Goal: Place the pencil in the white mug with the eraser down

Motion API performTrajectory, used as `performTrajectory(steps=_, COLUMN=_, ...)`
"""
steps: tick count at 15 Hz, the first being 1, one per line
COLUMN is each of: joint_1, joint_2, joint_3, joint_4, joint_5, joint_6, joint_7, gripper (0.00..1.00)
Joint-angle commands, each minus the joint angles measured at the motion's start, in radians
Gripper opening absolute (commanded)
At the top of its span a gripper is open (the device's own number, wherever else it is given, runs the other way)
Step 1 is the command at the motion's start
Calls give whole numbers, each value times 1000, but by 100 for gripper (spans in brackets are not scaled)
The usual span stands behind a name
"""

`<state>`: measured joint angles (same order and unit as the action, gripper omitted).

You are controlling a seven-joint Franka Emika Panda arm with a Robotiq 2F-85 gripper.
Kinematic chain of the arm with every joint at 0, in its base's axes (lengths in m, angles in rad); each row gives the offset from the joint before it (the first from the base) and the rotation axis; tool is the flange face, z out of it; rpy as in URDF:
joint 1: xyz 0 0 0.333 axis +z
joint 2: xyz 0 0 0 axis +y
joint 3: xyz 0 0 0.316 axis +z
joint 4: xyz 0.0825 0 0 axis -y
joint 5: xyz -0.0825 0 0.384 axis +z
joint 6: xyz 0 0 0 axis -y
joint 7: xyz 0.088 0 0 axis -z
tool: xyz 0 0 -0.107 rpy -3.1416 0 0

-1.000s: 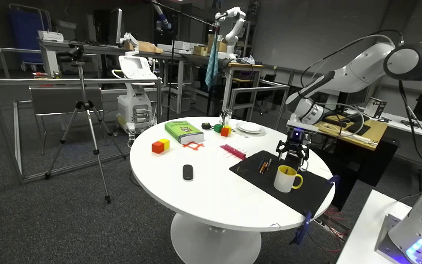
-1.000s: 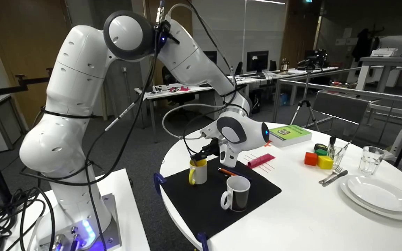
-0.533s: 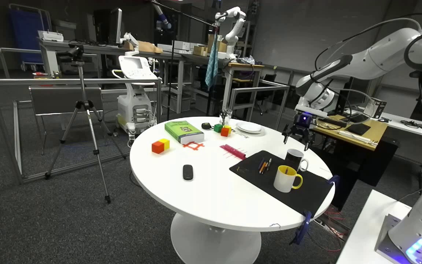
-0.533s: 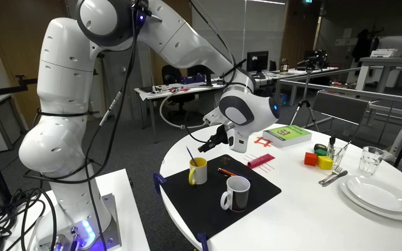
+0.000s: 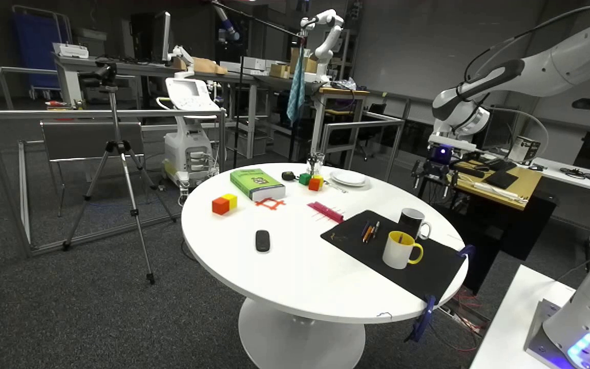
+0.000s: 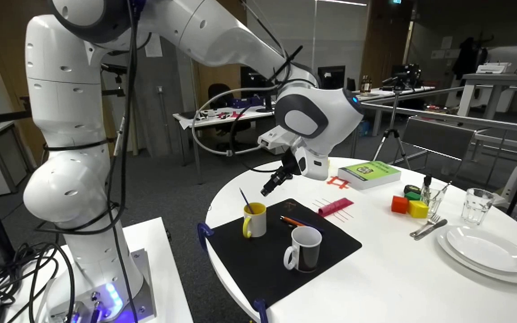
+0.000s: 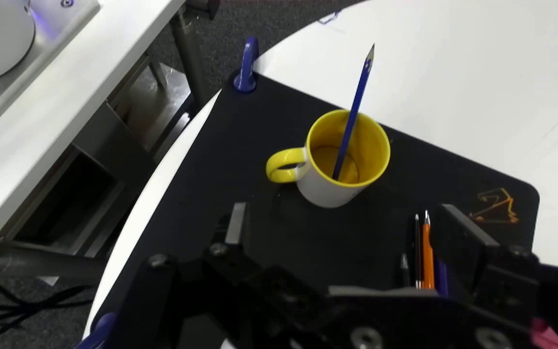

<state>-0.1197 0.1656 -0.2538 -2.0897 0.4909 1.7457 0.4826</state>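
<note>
In an exterior view, reading left to right over the round white tabletop (image 5: pixel 300 271), you have a red cube (image 5: pixel 220 206) and a yellow cube (image 5: pixel 231 200) side by side at its ten o'clock, a thick green-covered book (image 5: pixel 257 183) at eleven, and a slim black rounded device (image 5: pixel 262 241) at nine. A rolled pink strip (image 5: pixel 327 211) lies off the middle toward twelve, with stacked round white plates (image 5: pixel 347 177) beyond it between twelve and one. Toward three o'clock comes the flat black mat (image 5: pixel 425 274), with a bundle of slender orange and dark pens (image 5: pixel 369 234) on it. All of these lie as they did a second ago.

At the pens' four o'clock, on the same mat, your glossy white mug (image 5: pixel 396 256) with yellow lining and yellow loop handle stands upright. The slender blue pencil (image 7: pixel 354 114) is in it, sharpened tip up; the wrist view has it leaning between twelve and one o'clock. Its lower end is down in the mug, where you cannot make it out clearly. At that mug's one o'clock, the black-and-white mug (image 5: pixel 409 220) with a white loop handle shows far more of itself than a second ago.

Farthest right, your black two-fingered hand (image 5: pixel 430 190) hangs in the air, spread wide. A second ago it was at the yellow-lined mug's mouth; it has since climbed away toward two o'clock, well apart from the pencil.
</note>
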Motion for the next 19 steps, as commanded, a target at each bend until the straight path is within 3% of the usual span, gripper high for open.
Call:
performTrajectory(steps=1, joint_1=-2, joint_2=-166, joint_3=11, joint_4=-139, joint_5=-115, joint_6=137, joint_7=90, gripper=100)
performTrajectory(steps=10, joint_1=-17, joint_2=-365, joint_3=96, joint_4=-296, joint_5=-320, joint_6=291, joint_7=314, gripper=100)
performTrajectory(steps=11, joint_1=-22, joint_2=-290, joint_3=85, joint_4=-232, joint_5=-283, joint_6=256, joint_7=260, gripper=100)
performTrajectory(steps=19, joint_1=-23, joint_2=-329, joint_3=103, joint_4=-265, joint_5=-298, joint_6=259, joint_7=291, gripper=100)
